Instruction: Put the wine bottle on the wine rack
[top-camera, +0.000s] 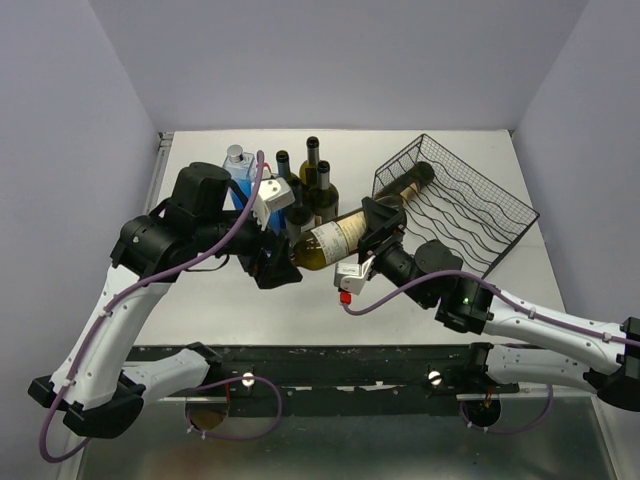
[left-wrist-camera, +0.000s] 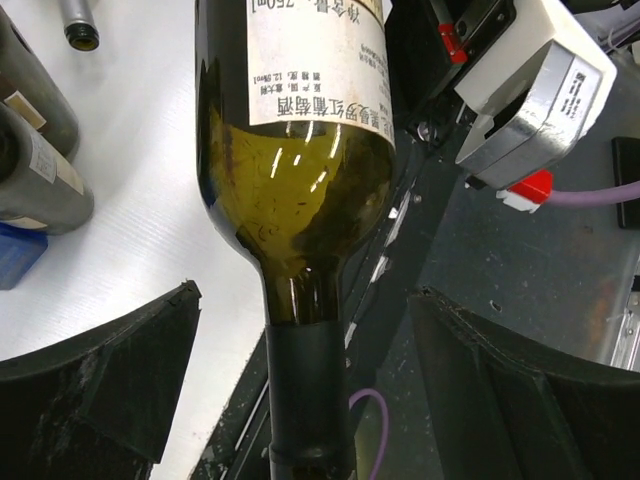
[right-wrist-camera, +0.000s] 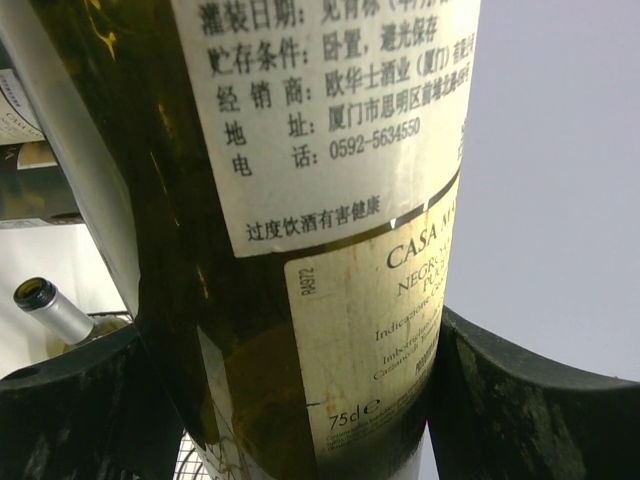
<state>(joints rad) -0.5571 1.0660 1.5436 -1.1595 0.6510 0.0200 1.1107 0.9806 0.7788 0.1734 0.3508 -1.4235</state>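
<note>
The wine bottle (top-camera: 335, 240), dark green with a cream label, hangs on its side above the table, left of the black wire wine rack (top-camera: 470, 215). My right gripper (top-camera: 375, 238) is shut on its body; in the right wrist view both fingers press the bottle (right-wrist-camera: 300, 250) on either side of the gripper (right-wrist-camera: 305, 410). My left gripper (top-camera: 277, 265) is open around the bottle's neck. In the left wrist view the black-capped neck (left-wrist-camera: 305, 390) runs between the fingers (left-wrist-camera: 100, 385), which stand well clear of it.
One bottle (top-camera: 405, 185) lies in the rack's far-left cradle. Several upright bottles (top-camera: 305, 185) and a blue bottle (top-camera: 240, 165) stand at the back, just behind the left gripper. The table's near edge is a black rail (top-camera: 330, 365).
</note>
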